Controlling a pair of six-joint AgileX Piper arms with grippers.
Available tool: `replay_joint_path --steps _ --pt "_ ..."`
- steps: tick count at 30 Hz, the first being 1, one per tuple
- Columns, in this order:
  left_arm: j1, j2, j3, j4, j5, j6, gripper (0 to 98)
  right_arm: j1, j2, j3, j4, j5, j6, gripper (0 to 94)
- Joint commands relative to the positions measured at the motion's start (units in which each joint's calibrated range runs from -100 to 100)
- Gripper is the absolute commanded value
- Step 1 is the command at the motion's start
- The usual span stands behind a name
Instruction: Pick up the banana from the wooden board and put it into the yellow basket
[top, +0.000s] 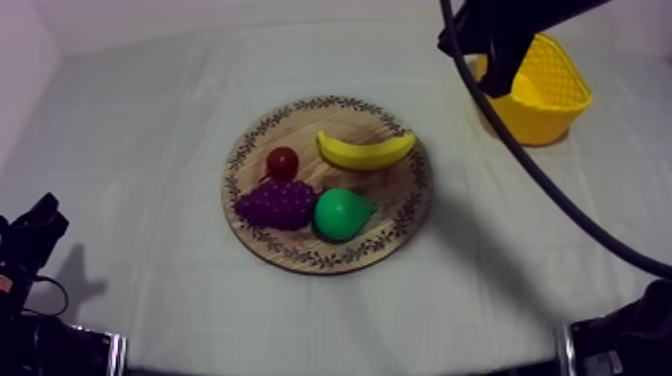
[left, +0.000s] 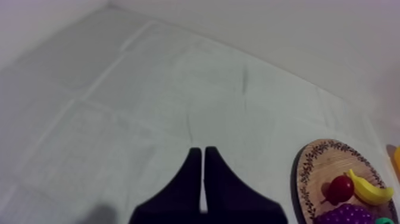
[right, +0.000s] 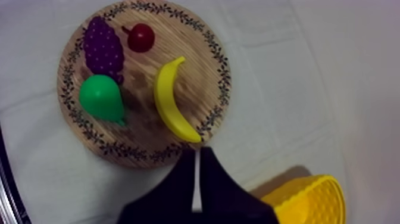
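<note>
- We see the banana (top: 365, 150) on the wooden board (top: 398, 198), by its far rim.
- A small red fruit (top: 283, 162), grapes (top: 275, 203) and a pear (top: 340, 214) share the board.
- The yellow basket (top: 550, 95) stands well apart, beyond the board's right side.

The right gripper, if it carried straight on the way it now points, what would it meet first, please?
Probably the banana: in the right wrist view the shut right gripper points at the banana's near end, by the wooden board rim. Depth is unclear, so it could touch the rim first.
</note>
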Motion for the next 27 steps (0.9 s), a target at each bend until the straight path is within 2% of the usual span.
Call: replay_joint_path --steps 1,9,12,16,19,22,27 --pt "0.02 -0.05 -0.01 0.03 0.0 0.01 0.1 -0.14 1.55 -1.93 0.11 0.42 -0.3 0.9" --pt "0.02 -0.05 -0.01 0.03 0.0 0.02 0.1 -0.31 5.16 -4.51 0.46 -0.7 -2.46 7.3" --pt "0.02 -0.05 -0.01 0.03 0.0 0.02 0.1 -0.17 6.19 -4.67 0.59 -0.69 -3.37 19.0" --pt "0.02 -0.05 -0.01 0.03 0.0 0.02 0.1 -0.22 7.32 -4.47 1.25 -0.05 -3.6 46.5" --pt "0.02 -0.05 -0.01 0.03 0.0 0.01 0.1 -0.37 7.88 -4.04 1.89 0.32 -3.86 60.7" --pt "0.02 -0.05 -0.01 0.03 0.0 0.02 0.1 -0.51 8.36 -3.85 2.36 0.33 -4.59 68.4" --pt "0.02 -0.05 -0.01 0.03 0.0 0.0 0.1 -0.75 9.34 -4.1 2.27 0.48 -4.53 70.5"
